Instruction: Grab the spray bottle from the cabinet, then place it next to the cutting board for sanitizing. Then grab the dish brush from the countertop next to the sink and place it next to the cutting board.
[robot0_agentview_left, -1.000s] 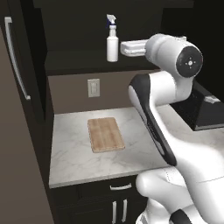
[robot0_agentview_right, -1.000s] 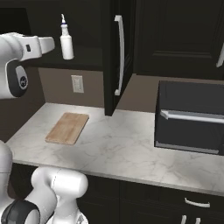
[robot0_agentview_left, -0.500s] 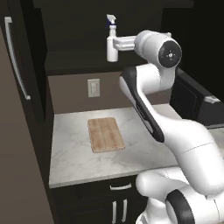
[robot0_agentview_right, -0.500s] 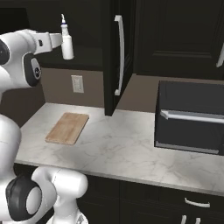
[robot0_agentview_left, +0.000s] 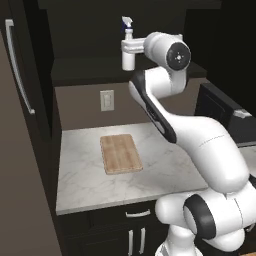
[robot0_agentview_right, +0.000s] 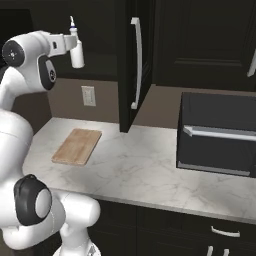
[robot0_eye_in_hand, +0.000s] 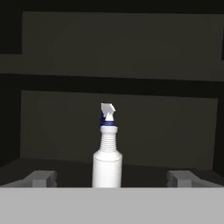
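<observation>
The white spray bottle (robot0_eye_in_hand: 107, 162) with a blue-and-white nozzle stands upright on the shelf of the dark cabinet (robot0_agentview_left: 85, 30). My gripper (robot0_eye_in_hand: 112, 178) is open at the bottle's height, one fingertip (robot0_eye_in_hand: 41, 178) far to each side and not touching it. From the base, the hand (robot0_agentview_left: 131, 49) reaches into the recess and covers part of the bottle (robot0_agentview_left: 128, 59); the bottle (robot0_agentview_right: 76, 51) also shows by the gripper (robot0_agentview_right: 70, 44). The wooden cutting board (robot0_agentview_left: 121, 153) (robot0_agentview_right: 77, 146) lies flat on the marbled countertop (robot0_agentview_left: 85, 180) below. The dish brush and sink are out of view.
An open cabinet door with a silver bar handle (robot0_agentview_right: 135, 65) hangs to the right of the recess. A dark boxy appliance (robot0_agentview_right: 217, 135) sits on the counter at the right. A wall outlet (robot0_agentview_left: 106, 100) is behind the board. A tall dark panel with a handle (robot0_agentview_left: 20, 75) stands at the left.
The arm has stretched out and carried the hand left into the cabinet recess, up to the spray bottle. The fingers stay wide apart; bottle and board have not moved.
</observation>
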